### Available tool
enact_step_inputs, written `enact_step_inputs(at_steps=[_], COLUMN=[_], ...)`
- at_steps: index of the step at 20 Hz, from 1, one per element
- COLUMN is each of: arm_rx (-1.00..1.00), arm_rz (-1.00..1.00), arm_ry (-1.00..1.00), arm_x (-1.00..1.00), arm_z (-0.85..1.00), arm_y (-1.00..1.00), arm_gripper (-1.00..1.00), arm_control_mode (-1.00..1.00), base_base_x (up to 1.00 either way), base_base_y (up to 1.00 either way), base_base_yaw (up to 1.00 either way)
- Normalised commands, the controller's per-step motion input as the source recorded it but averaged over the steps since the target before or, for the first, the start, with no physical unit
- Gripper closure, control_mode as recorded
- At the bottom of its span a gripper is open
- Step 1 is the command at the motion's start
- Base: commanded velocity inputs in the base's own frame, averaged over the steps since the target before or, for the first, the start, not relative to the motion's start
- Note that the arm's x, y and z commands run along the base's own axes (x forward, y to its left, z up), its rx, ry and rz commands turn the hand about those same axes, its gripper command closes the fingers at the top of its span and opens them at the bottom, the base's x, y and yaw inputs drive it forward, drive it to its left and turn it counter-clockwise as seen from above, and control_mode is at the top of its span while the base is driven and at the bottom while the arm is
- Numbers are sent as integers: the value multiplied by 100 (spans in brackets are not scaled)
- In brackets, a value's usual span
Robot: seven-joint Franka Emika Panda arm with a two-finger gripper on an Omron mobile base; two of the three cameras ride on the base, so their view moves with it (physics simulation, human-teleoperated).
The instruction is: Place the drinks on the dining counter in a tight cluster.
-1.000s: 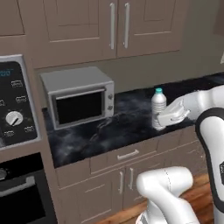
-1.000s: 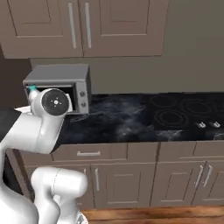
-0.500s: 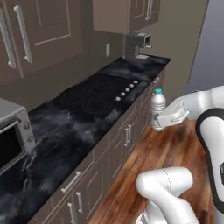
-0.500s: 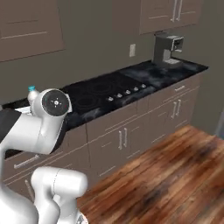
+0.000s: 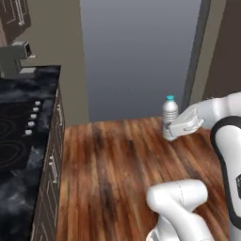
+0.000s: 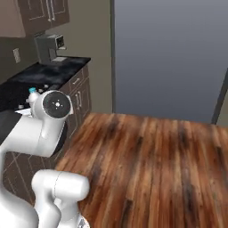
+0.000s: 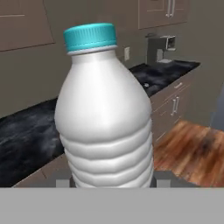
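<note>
- In the gripper point(image 5: 173, 133), jaws closed on the water bottle point(image 5: 170, 116), held upright and aloft above the wood floor point(image 5: 117, 160).
- Could slip or tip if jolted while driving.
- Beyond, risks clipping the black counter point(image 5: 21, 141) beside the coffee machine point(image 5: 16, 57).

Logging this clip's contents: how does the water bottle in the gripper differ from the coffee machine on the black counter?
The water bottle is pale and ribbed with a teal-blue cap; the coffee machine is a boxy grey unit. The bottle is carried clear of any surface, in the gripper above the wooden floor; the machine rests on the counter by the wall. Both stand upright.
</note>
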Motion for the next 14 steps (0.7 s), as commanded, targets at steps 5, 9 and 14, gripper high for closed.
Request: enact_step_inputs(at_steps=[5,9,14], arm_rx=[0,0,0], arm_rz=[0,0,0], arm_ry=[0,0,0], arm_x=[0,0,0], arm_z=[0,0,0], arm_y=[0,0,0], arm_gripper=[100,100,100], arm_control_mode=[100,100,100], base_base_x=[0,1,83], base_base_y=[0,6,77], base_base_yaw=[-100,-98,-67])
